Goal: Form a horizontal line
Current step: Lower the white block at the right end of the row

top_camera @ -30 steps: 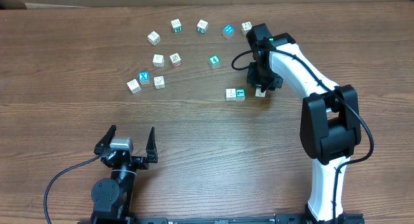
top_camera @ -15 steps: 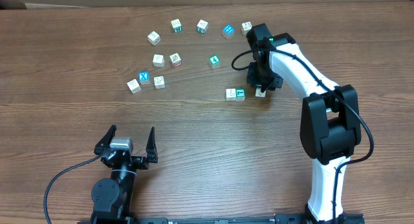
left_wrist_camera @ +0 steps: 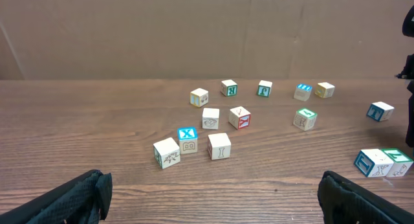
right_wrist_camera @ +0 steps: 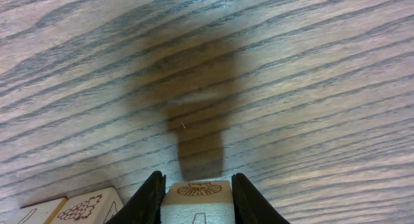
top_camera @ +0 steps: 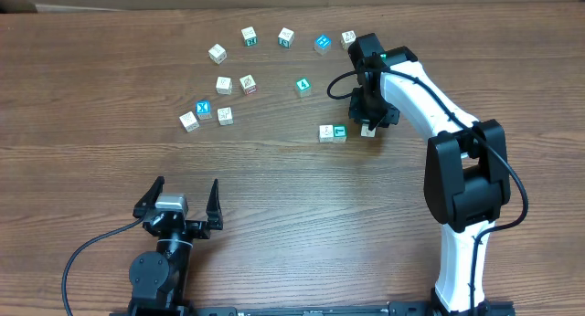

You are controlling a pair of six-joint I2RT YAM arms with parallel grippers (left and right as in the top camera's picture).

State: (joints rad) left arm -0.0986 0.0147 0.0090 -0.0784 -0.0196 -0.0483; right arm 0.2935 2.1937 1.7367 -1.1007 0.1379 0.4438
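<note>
Overhead: the right gripper (top_camera: 368,124) hangs over the far half of the table (top_camera: 274,252), its jaws closed on a pale letter cube (top_camera: 368,130). The horizontal line (top_camera: 333,132) is so far only two touching cubes, one whitish and one teal-faced. It lies just beside the fingers, on the side facing the left arm. Its long axis runs straight through the held cube, so the next move is a short sideways slide along that axis. The left gripper (top_camera: 183,195) sits well apart at the near edge, jaws spread and holding nothing. The right arm is clearly the nearer one.

Left wrist: the open left gripper (left_wrist_camera: 213,195) looks across bare wood. The horizontal line (left_wrist_camera: 383,162) is far ahead and off beyond its right fingertip, and the loose cubes (left_wrist_camera: 213,130) are scattered ahead of it.

Right wrist: both fingers (right_wrist_camera: 150,197) press the sides of the letter cube (right_wrist_camera: 197,199), which fills the gap between them. The end of the horizontal line (right_wrist_camera: 87,208) shows just outside the left finger. That finger seems to stand between the cube and the row, though the frame edge cuts it too short to be sure of the gap.
</note>
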